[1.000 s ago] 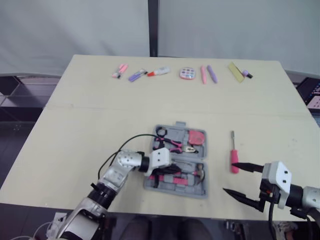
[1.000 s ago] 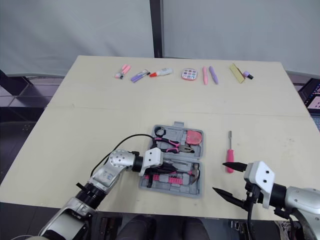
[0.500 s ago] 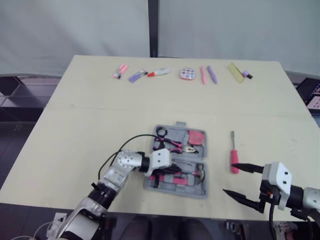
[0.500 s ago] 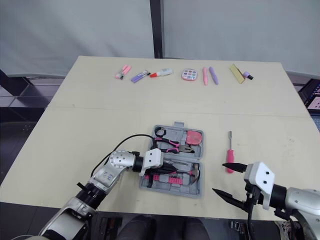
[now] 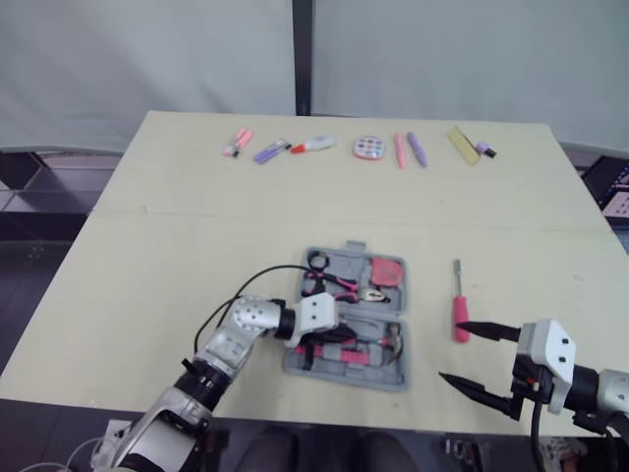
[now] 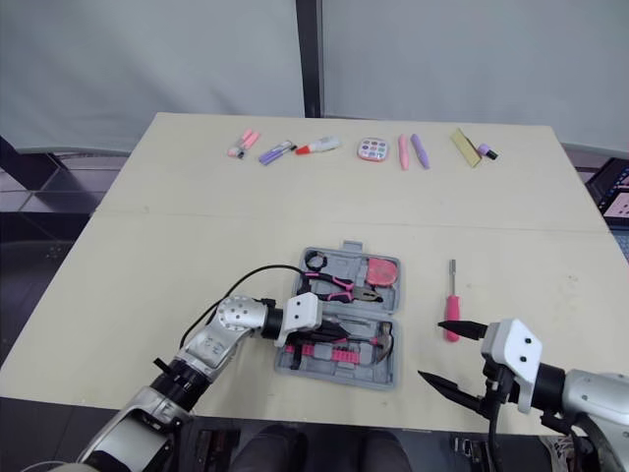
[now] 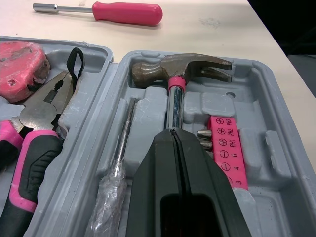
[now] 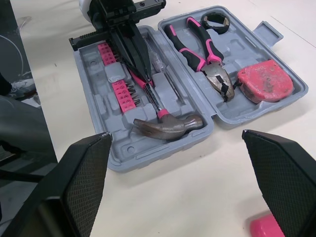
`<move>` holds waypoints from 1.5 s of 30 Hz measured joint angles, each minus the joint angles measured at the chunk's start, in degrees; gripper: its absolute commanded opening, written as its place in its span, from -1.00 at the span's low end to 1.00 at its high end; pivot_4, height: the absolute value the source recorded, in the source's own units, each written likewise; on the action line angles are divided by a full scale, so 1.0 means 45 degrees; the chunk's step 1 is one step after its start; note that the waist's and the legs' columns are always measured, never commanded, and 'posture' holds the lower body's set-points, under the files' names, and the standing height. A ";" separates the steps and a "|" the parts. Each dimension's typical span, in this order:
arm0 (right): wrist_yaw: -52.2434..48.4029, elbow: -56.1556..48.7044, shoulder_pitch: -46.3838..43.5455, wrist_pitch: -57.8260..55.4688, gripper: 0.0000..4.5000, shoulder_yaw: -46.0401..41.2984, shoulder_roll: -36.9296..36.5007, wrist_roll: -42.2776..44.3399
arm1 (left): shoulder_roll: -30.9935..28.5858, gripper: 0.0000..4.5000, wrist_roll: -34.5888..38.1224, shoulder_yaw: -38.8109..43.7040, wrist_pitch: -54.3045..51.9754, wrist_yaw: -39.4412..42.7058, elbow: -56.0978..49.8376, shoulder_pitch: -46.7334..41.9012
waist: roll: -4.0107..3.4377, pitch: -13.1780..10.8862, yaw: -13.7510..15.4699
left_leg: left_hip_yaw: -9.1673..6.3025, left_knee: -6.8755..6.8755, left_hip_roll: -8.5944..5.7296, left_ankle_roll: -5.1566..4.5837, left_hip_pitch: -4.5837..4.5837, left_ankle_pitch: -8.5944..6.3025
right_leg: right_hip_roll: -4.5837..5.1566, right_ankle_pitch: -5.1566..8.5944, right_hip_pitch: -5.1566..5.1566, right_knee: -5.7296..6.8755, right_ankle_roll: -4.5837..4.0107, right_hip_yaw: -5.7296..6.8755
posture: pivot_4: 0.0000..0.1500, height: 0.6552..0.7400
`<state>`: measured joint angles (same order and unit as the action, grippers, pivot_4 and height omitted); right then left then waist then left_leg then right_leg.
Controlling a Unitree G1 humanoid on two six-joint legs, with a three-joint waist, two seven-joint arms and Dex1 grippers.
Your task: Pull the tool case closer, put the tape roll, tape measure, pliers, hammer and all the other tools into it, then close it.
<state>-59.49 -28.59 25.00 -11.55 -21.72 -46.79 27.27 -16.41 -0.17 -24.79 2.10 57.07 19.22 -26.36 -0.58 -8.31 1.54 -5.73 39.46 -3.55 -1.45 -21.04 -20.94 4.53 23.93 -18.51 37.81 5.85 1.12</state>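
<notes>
While my left gripper (image 7: 174, 134) is clenched on the shaft of the hammer (image 7: 180, 69), the hammer lies in the near half of the open grey tool case (image 7: 269, 163). Its head sits in the moulded recess at the end toward my right arm. A pink bit holder (image 7: 224, 148) lies just beside the shaft in that same half. The far half holds the black tape roll (image 8: 216, 20) in its corner, the pink-handled pliers (image 8: 197, 47) next to it, and the pink tape measure (image 8: 264, 81) at the other end. The case sits near the front edge of the tabletop (image 5: 197, 226). My right gripper (image 5: 450, 350) hovers released, fingers spread wide, near the handle end of a pink screwdriver (image 5: 459, 303), which lies on the tabletop to the right of the case, apart from it.
</notes>
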 measured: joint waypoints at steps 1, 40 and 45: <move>0.0000 -0.0066 0.0043 -0.0014 1.00 -0.0071 0.0000 0.0001 | 0.0002 -0.99 -0.0001 -0.0012 0.0001 -0.0005 0.0023 -0.0001 | 0.0001 0.0014 0.0000 | -0.0001 -0.0001 0.0000 -0.0001 0.0001 0.0000 | 0.0000 0.0000 0.0001 0.0000 0.0000 0.0000 | 1.00 0.37; -0.0028 -0.0139 0.0108 -0.0315 1.00 -0.0299 -0.0003 0.0008 | 0.0080 -0.99 -0.0143 -0.0628 0.0552 -0.0501 0.1091 0.0023 | 0.0047 0.0346 0.0007 | -0.0014 -0.0097 0.0007 -0.0019 0.0198 -0.0013 | 0.0006 0.0000 0.0263 -0.0232 0.0000 -0.0048 | 1.00 0.37; -0.0082 -0.0139 0.0130 -0.0315 1.00 -0.0299 -0.0003 0.0009 | 0.0118 -0.99 -0.0096 -0.0532 0.0553 -0.0482 0.1120 0.0083 | 0.0021 0.0372 -0.0002 | -0.0011 -0.0101 0.0008 -0.0021 0.0197 -0.0013 | 0.0005 0.0000 0.0269 -0.0260 0.0000 -0.0049 | 1.00 0.37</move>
<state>-59.86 -29.21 25.59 -12.97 -23.07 -46.81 27.31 -15.88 -0.61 -27.18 4.60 54.90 24.26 -25.99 -0.49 -6.64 1.53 -5.78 39.01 -3.52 -1.54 -20.16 -21.01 4.55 23.94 -17.30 36.64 5.85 0.90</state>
